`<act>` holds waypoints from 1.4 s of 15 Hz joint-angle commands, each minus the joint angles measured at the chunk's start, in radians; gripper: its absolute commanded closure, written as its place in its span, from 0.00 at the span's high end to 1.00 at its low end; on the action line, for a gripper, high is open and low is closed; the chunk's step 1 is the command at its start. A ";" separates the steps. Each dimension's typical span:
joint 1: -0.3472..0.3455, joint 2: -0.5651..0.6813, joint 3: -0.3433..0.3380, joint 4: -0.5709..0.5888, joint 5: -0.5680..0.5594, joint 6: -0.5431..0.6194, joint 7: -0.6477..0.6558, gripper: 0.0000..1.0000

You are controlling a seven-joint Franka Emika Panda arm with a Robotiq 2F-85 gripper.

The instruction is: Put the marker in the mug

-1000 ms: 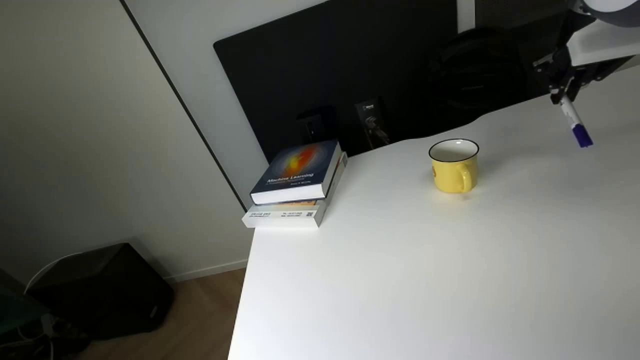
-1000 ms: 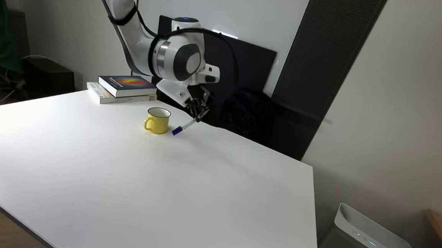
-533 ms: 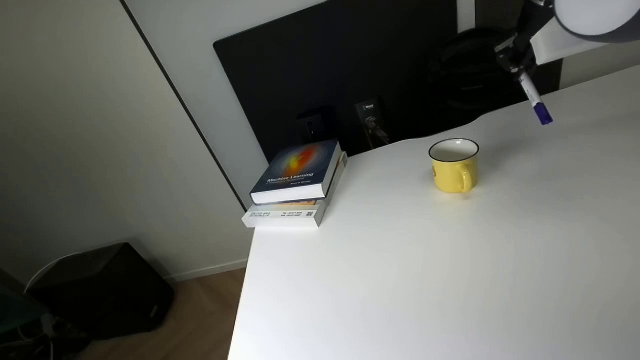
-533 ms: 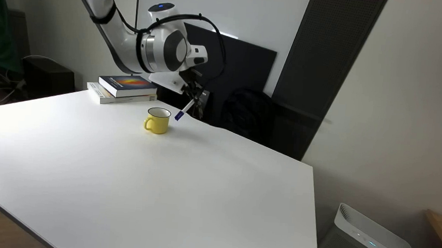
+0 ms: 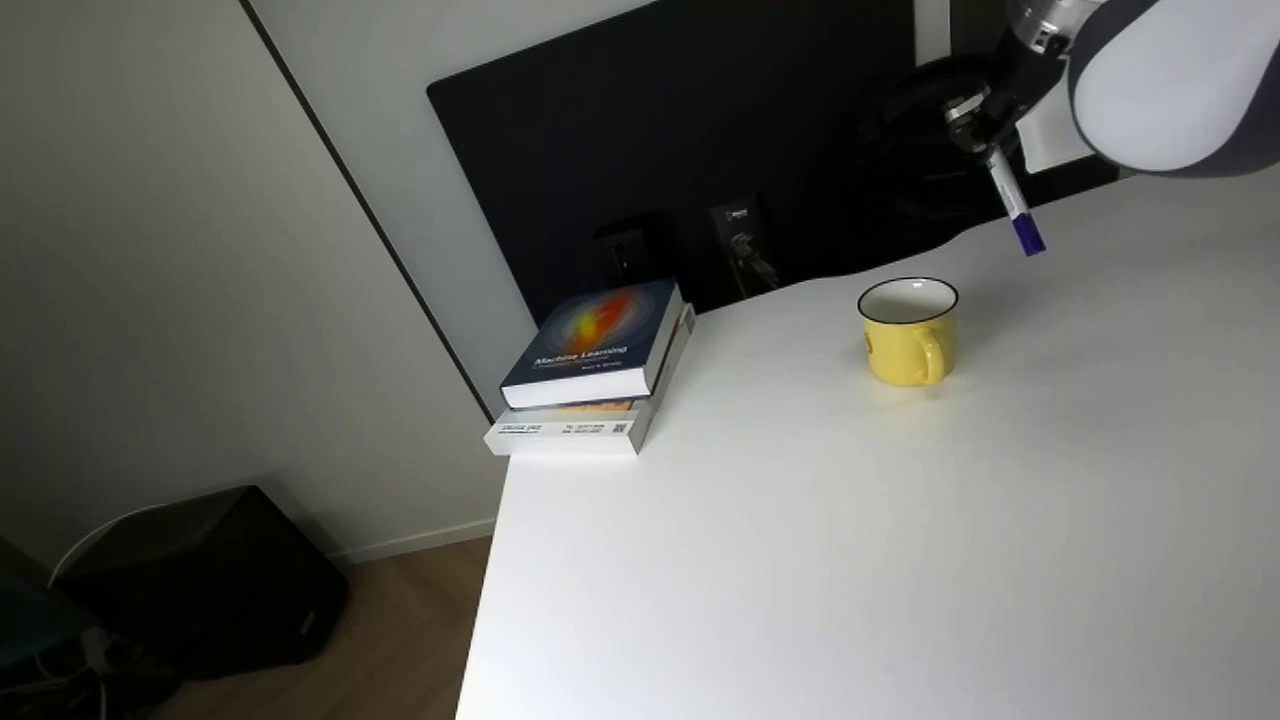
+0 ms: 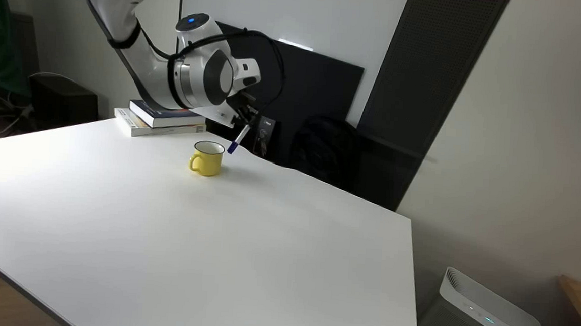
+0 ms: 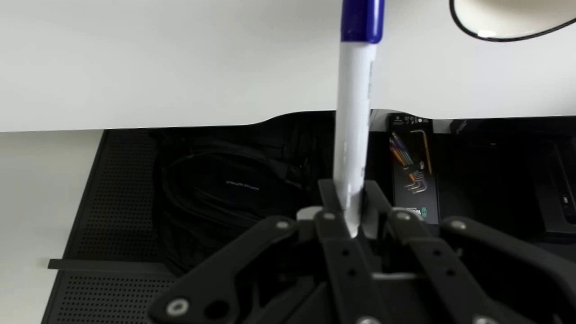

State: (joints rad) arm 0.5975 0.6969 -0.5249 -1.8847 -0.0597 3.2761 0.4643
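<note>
My gripper (image 7: 351, 193) is shut on the white barrel of the marker (image 7: 354, 99) near its uncapped end. The blue-purple cap points away from the fingers. In both exterior views the marker (image 5: 1008, 188) (image 6: 239, 138) hangs tilted from the gripper (image 5: 985, 148) (image 6: 247, 123), cap down, above the table's back edge. The yellow mug (image 5: 900, 352) (image 6: 209, 163) stands upright on the table, apart from the marker. In an exterior view the cap is up and to the right of the mug's rim. In the wrist view only part of the mug (image 7: 508, 18) shows, at the top right.
A stack of books (image 5: 590, 345) (image 6: 162, 120) lies on the white table (image 5: 800, 560) near its back corner. Behind the table's back edge are a dark panel (image 5: 640, 130), a black bag (image 7: 225, 189) and a hanging tool pack (image 7: 414, 180).
The gripper has carried the marker toward the mug, leftward in both exterior views, and raised it. The marker is now more upright. The mug has not moved.
</note>
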 commanded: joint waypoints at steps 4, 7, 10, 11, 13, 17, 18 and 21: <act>0.004 0.079 0.051 0.072 0.035 0.092 0.016 0.04; 0.003 0.105 0.073 0.110 0.037 0.122 0.013 0.04; -0.006 0.138 0.095 0.145 0.046 0.152 0.017 0.04; -0.010 0.150 0.102 0.158 0.052 0.156 0.017 0.04; -0.015 0.174 0.110 0.179 0.062 0.170 0.018 0.04; 0.000 0.245 0.089 0.260 0.112 0.182 0.018 0.04; 0.000 0.255 0.089 0.268 0.118 0.185 0.017 0.04; 0.000 0.283 0.088 0.289 0.141 0.180 0.015 0.04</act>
State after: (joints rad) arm 0.5990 0.9316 -0.4255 -1.6564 0.0570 3.4561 0.4641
